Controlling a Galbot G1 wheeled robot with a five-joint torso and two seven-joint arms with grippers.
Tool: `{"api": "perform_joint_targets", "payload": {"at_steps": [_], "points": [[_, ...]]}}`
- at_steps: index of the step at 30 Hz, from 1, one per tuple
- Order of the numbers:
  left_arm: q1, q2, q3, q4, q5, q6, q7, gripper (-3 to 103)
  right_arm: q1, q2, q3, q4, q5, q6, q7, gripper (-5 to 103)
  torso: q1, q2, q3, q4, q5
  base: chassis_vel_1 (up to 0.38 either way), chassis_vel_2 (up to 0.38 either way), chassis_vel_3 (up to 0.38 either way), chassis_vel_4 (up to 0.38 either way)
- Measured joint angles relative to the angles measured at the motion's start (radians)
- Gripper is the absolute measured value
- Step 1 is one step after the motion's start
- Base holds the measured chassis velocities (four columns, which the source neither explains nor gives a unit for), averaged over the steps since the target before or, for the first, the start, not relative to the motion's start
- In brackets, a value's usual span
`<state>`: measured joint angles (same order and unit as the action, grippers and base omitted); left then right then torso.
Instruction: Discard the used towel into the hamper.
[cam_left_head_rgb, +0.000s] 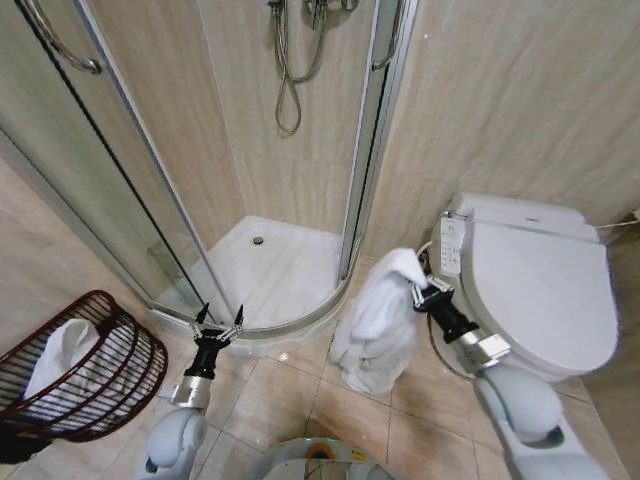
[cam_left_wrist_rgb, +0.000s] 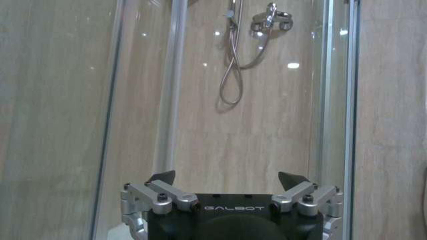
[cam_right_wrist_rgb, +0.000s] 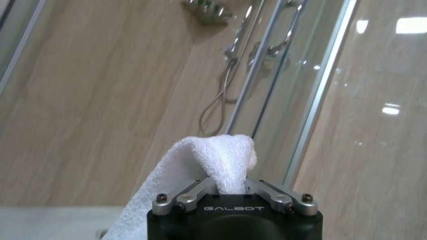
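The right tool (cam_left_head_rgb: 418, 292) clenches the white towel (cam_left_head_rgb: 378, 320) by its top fold, so it hangs free beside the toilet (cam_left_head_rgb: 540, 290); the left tool (cam_left_head_rgb: 218, 326) waits released; the hamper (cam_left_head_rgb: 95, 370) sits far left, already holding cloth.

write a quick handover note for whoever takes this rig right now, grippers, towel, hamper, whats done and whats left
Right gripper: shut on the white towel, which hangs in the air between the shower enclosure and the toilet.
Left gripper: open, holding nothing, low in front of the shower tray.
Hamper: on the floor to the robot's left, standing upright, with white cloth already inside.
Done: towel picked up.
Left: carry it across to the hamper and release it there.
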<state>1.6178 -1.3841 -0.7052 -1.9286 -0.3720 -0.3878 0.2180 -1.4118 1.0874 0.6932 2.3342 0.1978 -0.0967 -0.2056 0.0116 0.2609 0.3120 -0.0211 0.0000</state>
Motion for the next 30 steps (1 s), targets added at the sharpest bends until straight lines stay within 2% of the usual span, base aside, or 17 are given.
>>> {"api": "perform_joint_targets", "payload": {"at_steps": [3, 5, 9, 14, 21, 30], "points": [[0.001, -0.002, 0.0, 0.0, 0.003, 0.0, 0.0, 100, 0.017, -0.012, 0.002, 0.025, 0.046, -0.027, 0.026, 5, 0.0, 0.0, 0.0, 0.0, 0.0, 0.0, 0.0, 0.0, 0.0], [0.001, -0.003, 0.0, 0.0, 0.005, 0.001, 0.002, 100, 0.03, -0.014, -0.005, 0.045, 0.088, -0.053, 0.071, 5, 0.0, 0.0, 0.0, 0.0, -0.0001, 0.0, 0.0, 0.0, 0.0], [0.003, -0.005, 0.0, 0.0, 0.006, 0.001, 0.004, 100, 0.031, 0.003, -0.024, 0.051, 0.115, -0.068, 0.122, 5, 0.0, 0.0, 0.0, 0.0, 0.0, 0.0, 0.0, 0.0, 0.0], [0.006, -0.005, 0.0, 0.001, 0.0, -0.002, 0.009, 100, 0.027, 0.042, -0.036, 0.038, 0.11, -0.064, 0.126, 5, 0.0, 0.0, 0.0, -0.0001, 0.0002, 0.0, 0.0, 0.0, 0.0], [0.003, -0.003, -0.008, 0.017, 0.015, -0.019, 0.012, 100, 0.034, 0.049, -0.034, 0.048, 0.108, -0.074, 0.127, 5, 0.0, -0.001, -0.001, 0.0001, -0.0002, 0.0, 0.0, 0.0, 0.0], [0.013, -0.01, -0.006, 0.012, 0.019, -0.027, 0.008, 100, 0.024, 0.05, -0.032, 0.052, 0.104, -0.075, 0.124, 5, -0.011, -0.034, -0.022, 0.0002, 0.0, 0.0, 0.0, 0.0, 0.0]]}}
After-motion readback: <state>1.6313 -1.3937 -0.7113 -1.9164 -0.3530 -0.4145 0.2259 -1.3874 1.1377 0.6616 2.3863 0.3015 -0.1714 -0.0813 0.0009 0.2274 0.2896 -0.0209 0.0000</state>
